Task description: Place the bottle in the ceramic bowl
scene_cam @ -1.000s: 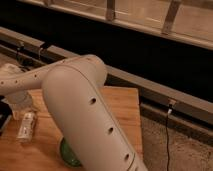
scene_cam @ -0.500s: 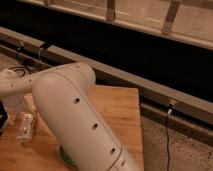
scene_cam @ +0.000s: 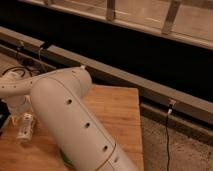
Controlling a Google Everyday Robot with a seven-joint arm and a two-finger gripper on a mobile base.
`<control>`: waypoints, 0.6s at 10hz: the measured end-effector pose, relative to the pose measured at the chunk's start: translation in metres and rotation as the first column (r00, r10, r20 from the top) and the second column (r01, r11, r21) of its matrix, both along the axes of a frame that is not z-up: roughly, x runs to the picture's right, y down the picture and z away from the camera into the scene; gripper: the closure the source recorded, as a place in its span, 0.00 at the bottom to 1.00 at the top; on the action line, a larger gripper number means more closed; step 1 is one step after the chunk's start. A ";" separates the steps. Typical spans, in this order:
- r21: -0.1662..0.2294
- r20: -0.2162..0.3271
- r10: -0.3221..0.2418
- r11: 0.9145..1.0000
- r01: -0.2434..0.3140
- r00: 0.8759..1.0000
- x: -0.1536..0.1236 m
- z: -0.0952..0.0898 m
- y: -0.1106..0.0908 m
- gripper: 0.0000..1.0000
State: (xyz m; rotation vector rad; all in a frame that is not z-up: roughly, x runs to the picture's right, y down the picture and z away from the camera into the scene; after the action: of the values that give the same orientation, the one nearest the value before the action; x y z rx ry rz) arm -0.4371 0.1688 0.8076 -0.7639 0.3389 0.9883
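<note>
The wooden table (scene_cam: 117,112) fills the lower left. On it, the bottle (scene_cam: 26,127) lies at far left and a green sliver of the bowl (scene_cam: 63,158) shows at the bottom edge. The gripper (scene_cam: 10,115) is just above the bottle in the picture.

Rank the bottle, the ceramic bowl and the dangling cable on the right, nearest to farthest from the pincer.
The pincer is at the table's far left.
1. The bottle, just below it, left edge.
2. The ceramic bowl, a green sliver beside the arm, front centre.
3. The dangling cable, off the table, far right.
</note>
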 end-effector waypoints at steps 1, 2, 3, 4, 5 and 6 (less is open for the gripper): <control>-0.012 -0.006 -0.004 1.000 0.004 1.000 0.001 0.006 0.006 0.35; -0.024 -0.009 -0.009 1.000 0.008 1.000 -0.001 0.013 0.013 0.35; -0.044 -0.020 -0.015 0.999 0.015 1.000 0.002 0.022 0.020 0.35; -0.052 -0.024 -0.018 0.998 0.017 1.000 0.004 0.024 0.022 0.35; -0.059 -0.024 -0.021 0.998 0.020 0.999 0.005 0.025 0.024 0.35; -0.065 -0.011 -0.026 0.998 0.025 1.000 0.005 0.022 0.028 0.40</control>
State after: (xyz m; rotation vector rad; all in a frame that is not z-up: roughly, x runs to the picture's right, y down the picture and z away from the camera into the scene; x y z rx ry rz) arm -0.4326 0.1969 0.8298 -0.8108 0.3914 0.9619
